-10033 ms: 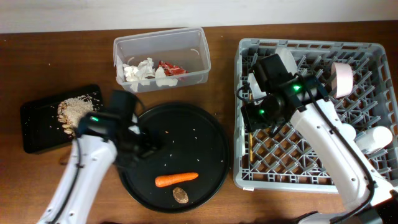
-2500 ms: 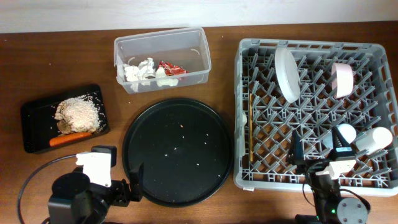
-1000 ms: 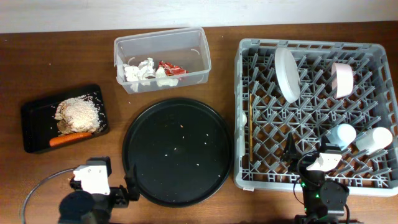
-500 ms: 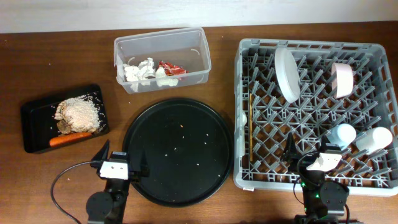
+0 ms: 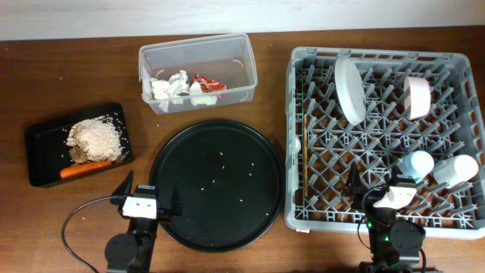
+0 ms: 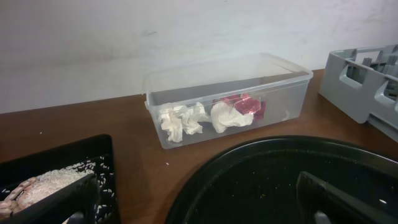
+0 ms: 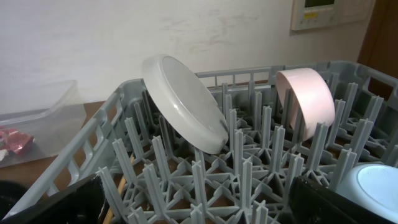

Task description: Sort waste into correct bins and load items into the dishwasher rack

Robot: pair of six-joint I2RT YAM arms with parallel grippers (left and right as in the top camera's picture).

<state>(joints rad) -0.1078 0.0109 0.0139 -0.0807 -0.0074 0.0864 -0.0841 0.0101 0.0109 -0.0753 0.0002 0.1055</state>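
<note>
The clear tub point(image 5: 236, 57) holds white napkins point(image 5: 173, 86) and a red wrapper point(image 5: 206, 82); it also shows in the left wrist view point(image 6: 230, 93). The shallow black tray point(image 5: 38, 171) holds beige mushy food point(image 5: 95, 136) and the carrot point(image 5: 85, 169). The grey rack point(image 5: 379, 57) holds the plate point(image 5: 350, 91), pink bowl point(image 5: 417, 97), two cups point(image 5: 417, 163) and chopsticks point(image 5: 304, 182). My left gripper point(image 5: 144, 196) is open and empty at the front edge, over the round tray's rim. My right gripper point(image 5: 373, 186) is open and empty over the rack's front part.
The large round black tray point(image 5: 216, 184) lies in the middle with only crumbs on it. A small white piece point(image 5: 297, 142) sits at the rack's left wall. The right wrist view shows the plate point(image 7: 186, 102) and bowl point(image 7: 308, 96) standing on edge among pegs.
Since ten seconds ago the carrot and brown lump left the round tray; the carrot now lies in the black tray. Both arms have drawn back to the front edge. Nothing moved in the last half second.
</note>
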